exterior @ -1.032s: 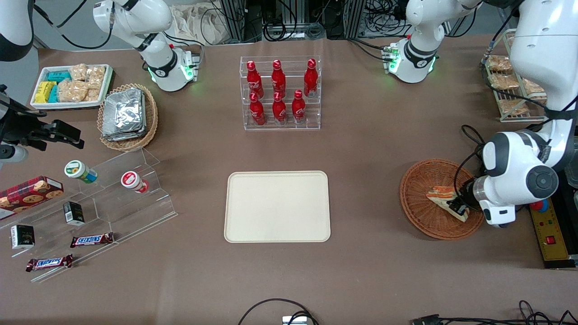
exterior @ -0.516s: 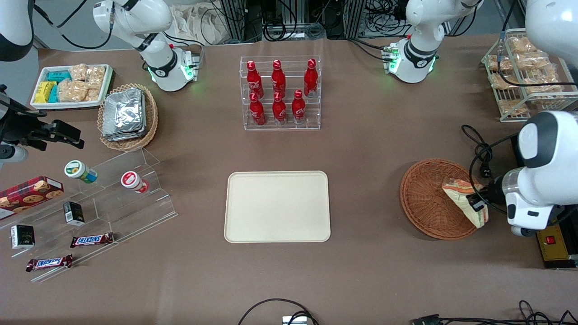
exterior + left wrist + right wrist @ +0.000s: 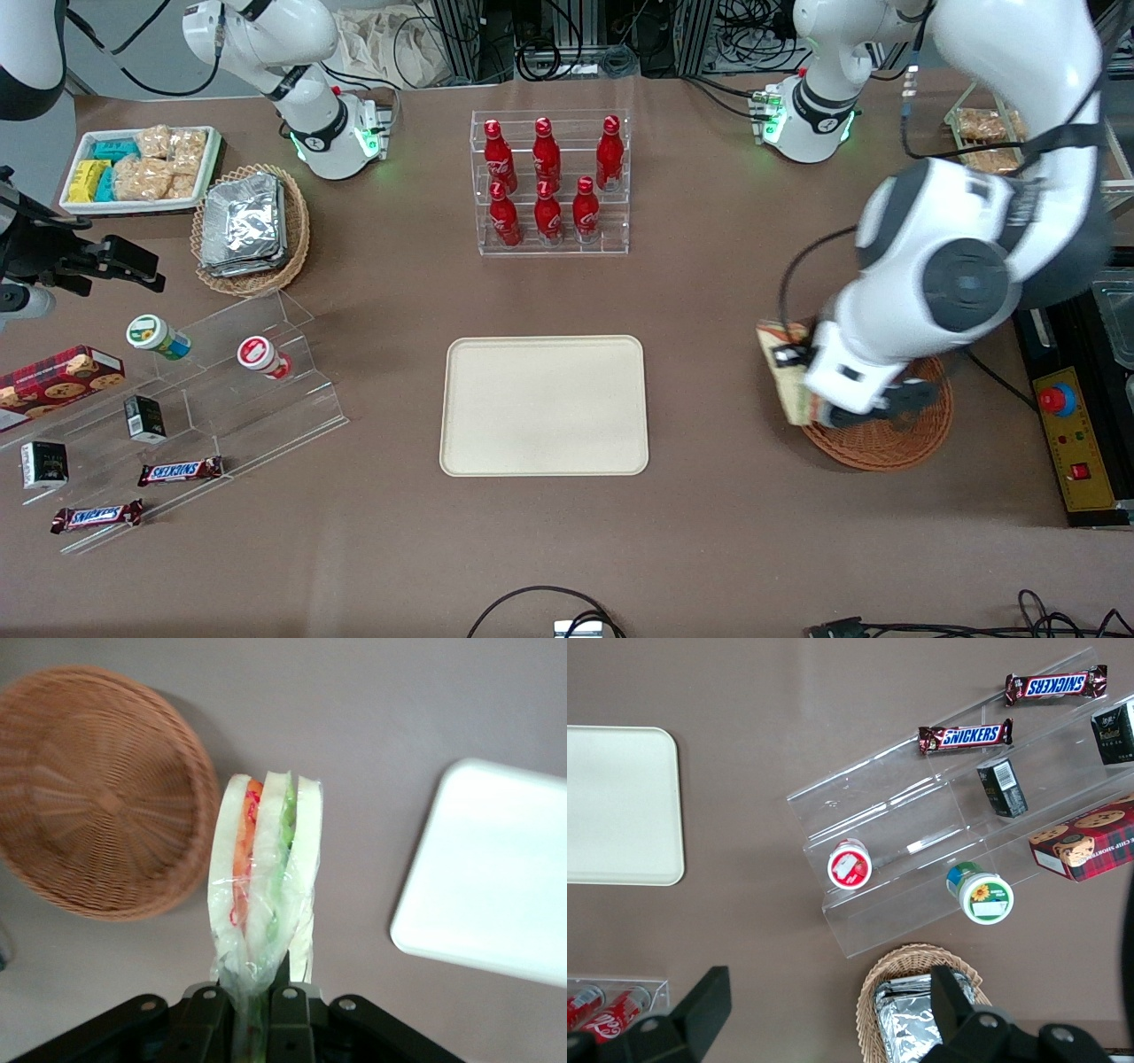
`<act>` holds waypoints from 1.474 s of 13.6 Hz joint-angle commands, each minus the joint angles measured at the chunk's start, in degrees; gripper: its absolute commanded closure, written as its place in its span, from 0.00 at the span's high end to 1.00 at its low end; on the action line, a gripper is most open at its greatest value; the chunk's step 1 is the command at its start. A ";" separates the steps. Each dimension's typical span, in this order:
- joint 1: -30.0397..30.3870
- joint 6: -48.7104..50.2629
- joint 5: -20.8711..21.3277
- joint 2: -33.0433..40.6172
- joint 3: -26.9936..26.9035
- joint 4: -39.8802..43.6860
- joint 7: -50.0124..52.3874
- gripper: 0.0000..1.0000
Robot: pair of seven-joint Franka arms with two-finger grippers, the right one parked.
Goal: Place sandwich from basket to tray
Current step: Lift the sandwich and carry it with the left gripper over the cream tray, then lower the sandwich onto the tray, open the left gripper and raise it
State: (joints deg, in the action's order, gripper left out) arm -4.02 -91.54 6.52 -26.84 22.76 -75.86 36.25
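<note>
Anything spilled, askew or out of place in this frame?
Nothing stands out. The tool is shut on the wrapped sandwich, held clear of the basket and not yet over the tray, which has nothing on it. Nothing has spilled.

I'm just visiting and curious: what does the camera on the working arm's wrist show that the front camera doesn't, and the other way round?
Only the wrist view shows the gripper pinching the wrapped sandwich and its orange and green layers edge-on. Of the two, only the front view shows the cola bottles, the foil packets and the Snickers bars. Both show the sandwich lifted out of the basket, not yet over the tray.
</note>
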 commanded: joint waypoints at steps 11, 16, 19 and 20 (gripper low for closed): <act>-14.70 -24.11 0.95 -20.44 0.35 1.07 -0.91 0.00; -14.79 -27.37 1.74 -21.06 0.35 -0.61 -0.83 0.72; -14.00 -28.17 1.31 -20.02 0.35 -0.61 -0.74 1.00; -13.65 -27.56 0.78 -18.96 0.44 -0.52 -0.74 1.00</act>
State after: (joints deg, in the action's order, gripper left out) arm -18.27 -119.80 7.65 -48.23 23.19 -75.99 35.70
